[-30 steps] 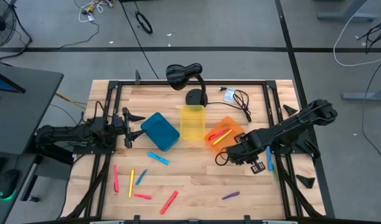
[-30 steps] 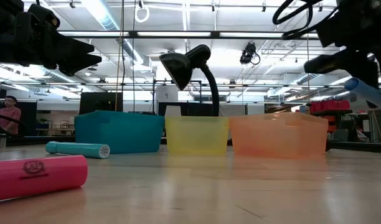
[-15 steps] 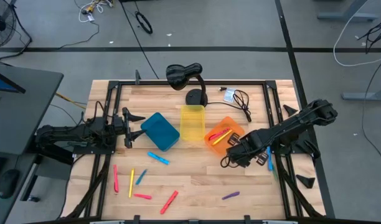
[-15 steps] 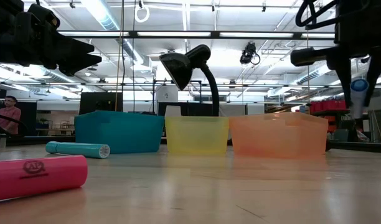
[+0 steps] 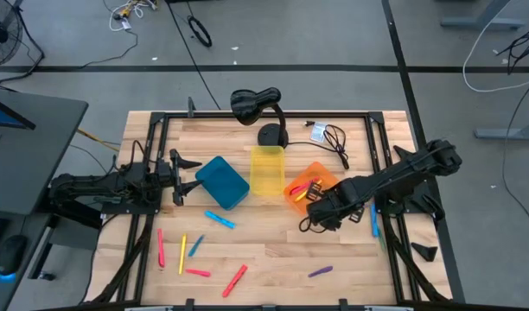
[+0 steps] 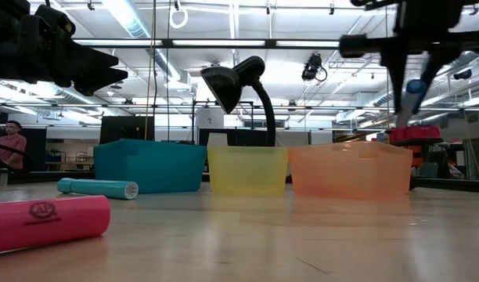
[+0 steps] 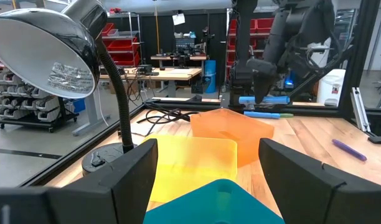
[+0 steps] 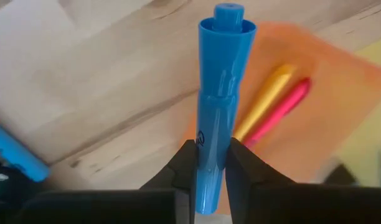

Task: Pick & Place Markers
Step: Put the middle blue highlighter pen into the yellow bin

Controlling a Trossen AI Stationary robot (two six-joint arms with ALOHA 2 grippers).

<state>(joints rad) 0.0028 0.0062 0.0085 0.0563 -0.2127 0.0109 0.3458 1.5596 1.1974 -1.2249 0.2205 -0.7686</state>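
Note:
My right gripper (image 5: 321,213) hangs above the near edge of the orange bin (image 5: 310,185), shut on a blue marker (image 8: 218,93) that points down (image 6: 412,98). The orange bin holds a yellow marker (image 8: 265,102) and a pink marker (image 8: 284,106). Several more markers lie flat on the near left of the table, among them a blue one and a red one; a purple one (image 5: 320,271) lies near the front, just right of centre. My left gripper (image 5: 180,173) waits open at the left edge, beside the blue bin (image 5: 222,182). My right gripper pinches the blue marker's barrel (image 8: 210,158) between its two fingers (image 8: 241,168), near the marker's upper end. The fingers come from above and point down, along the marker. The marker hangs nearly upright below them, lifted clear, its flared end (image 8: 226,28) lowest.
The yellow bin (image 5: 267,170) stands between the blue and orange bins. A black desk lamp (image 5: 258,108) and a coiled cable (image 5: 334,138) are at the far edge. Another blue marker (image 5: 373,220) lies by the right frame rail. Bare wood lies near the front centre.
My right gripper has risen and gone toward the table's left, to the orange bin, rolling about its own pointing line. The blue marker in it has swung from slanted to nearly upright and stays lifted clear.

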